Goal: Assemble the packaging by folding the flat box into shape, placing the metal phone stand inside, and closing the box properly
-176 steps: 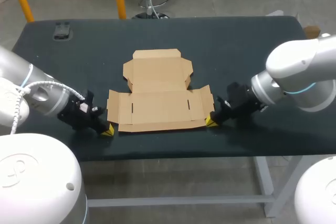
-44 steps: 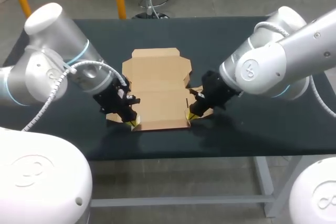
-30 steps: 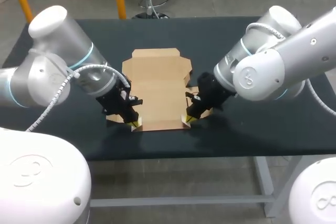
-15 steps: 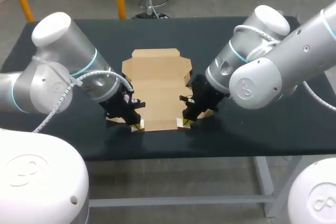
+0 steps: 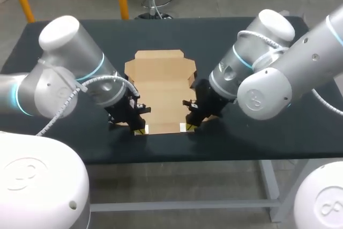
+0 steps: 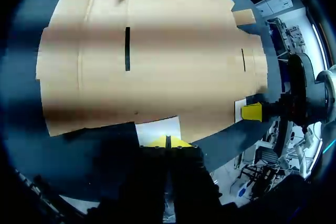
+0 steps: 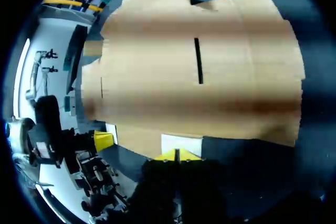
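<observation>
The flat brown cardboard box (image 5: 161,81) lies unfolded in the middle of the dark table. My left gripper (image 5: 140,128) is shut, its yellow tips at the box's front edge, left of the middle. My right gripper (image 5: 186,127) is also shut, at the same edge further right. In the left wrist view the left gripper (image 6: 167,141) touches a pale patch on the cardboard (image 6: 157,56), and the right gripper (image 6: 252,112) shows beyond. The right wrist view mirrors this: the right gripper (image 7: 177,155), the cardboard (image 7: 199,77), the left gripper (image 7: 103,141). No phone stand shows.
My arms' large white joints hang over the table on both sides of the box and hide its side flaps in the head view. The table's front edge (image 5: 161,160) runs close in front of both grippers. Dark table surface (image 5: 225,36) lies behind the box.
Both shut grippers have slid a little toward each other along the box's front edge. The arms' upper joints have swung inward over the table.
</observation>
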### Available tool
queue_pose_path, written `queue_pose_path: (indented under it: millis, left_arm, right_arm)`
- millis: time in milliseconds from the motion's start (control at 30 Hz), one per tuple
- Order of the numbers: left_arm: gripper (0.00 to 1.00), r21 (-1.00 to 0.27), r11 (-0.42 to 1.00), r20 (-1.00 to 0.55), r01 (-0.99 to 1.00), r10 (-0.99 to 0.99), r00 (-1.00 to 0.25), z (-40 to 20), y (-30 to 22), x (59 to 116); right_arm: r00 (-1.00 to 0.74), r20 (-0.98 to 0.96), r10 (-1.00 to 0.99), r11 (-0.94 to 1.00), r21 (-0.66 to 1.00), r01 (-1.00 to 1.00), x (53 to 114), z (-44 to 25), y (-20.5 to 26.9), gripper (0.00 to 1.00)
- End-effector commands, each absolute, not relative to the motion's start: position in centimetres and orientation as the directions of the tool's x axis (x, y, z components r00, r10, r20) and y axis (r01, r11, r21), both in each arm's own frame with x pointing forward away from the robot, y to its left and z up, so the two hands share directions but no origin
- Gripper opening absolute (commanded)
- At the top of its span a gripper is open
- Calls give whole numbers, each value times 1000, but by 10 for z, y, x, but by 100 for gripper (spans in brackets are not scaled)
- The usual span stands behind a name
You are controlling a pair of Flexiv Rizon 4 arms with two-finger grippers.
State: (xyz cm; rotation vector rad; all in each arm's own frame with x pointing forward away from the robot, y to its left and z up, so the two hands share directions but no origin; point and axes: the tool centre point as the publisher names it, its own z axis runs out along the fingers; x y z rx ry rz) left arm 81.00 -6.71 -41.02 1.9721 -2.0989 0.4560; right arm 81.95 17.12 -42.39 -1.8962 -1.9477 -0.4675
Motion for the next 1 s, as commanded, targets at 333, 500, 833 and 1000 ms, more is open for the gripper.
queue_pose_path:
  millis: [333,500,833,1000]
  left_arm:
    - [0,-101,60,352,-993,-931,-92,-369,-57,818]
    - [20,-110,70,373,-991,-922,-107,-354,-47,824]
    - [100,-128,84,377,-988,-917,-127,-326,-30,836]
    - [100,-133,87,372,-987,-919,-131,-313,-21,845]
  right_arm:
    - [-75,599,797,72,28,997,830,-383,146,0]
    - [-96,643,760,91,42,995,838,-368,137,0]
    - [-105,691,715,104,42,994,861,-348,120,44]
    - [-104,715,691,104,43,994,876,-337,105,100]
